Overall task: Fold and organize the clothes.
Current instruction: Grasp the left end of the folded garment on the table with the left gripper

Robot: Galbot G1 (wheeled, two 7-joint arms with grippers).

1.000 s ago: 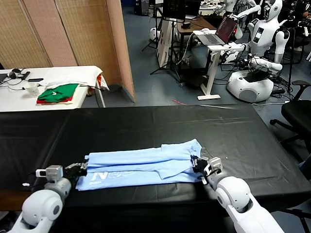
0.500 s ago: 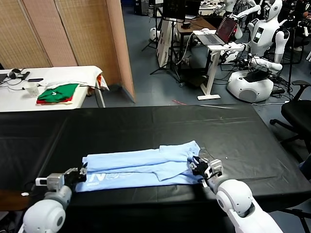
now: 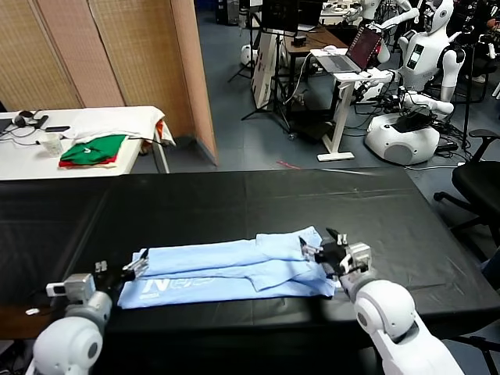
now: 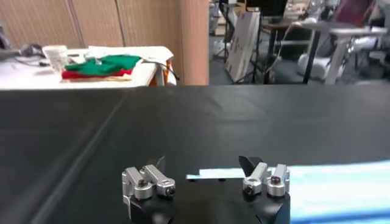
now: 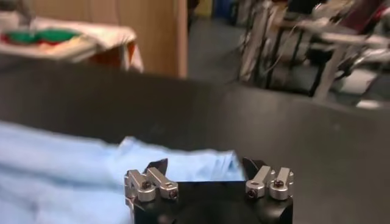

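Two grippers — left (image 3: 123, 273), right (image 3: 322, 246) — fingers spread, empty, flank the T-shirt (image 3: 226, 269).

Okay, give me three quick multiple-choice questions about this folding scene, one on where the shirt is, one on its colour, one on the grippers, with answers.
1. Where does the T-shirt lie?
A. On the black table, near its front edge
B. On the white side table
C. On the floor

2. What colour is the T-shirt?
A. Green
B. Pale light blue
C. Red

3. How do the two grippers stand?
A. Both shut on the shirt
B. Only the left open
C. Both open, holding nothing

Answers:
1 A, it lies in a long folded band between the arms.
2 B, pale blue with white lettering.
3 C, the left gripper and right gripper show spread fingers at the shirt's two ends.
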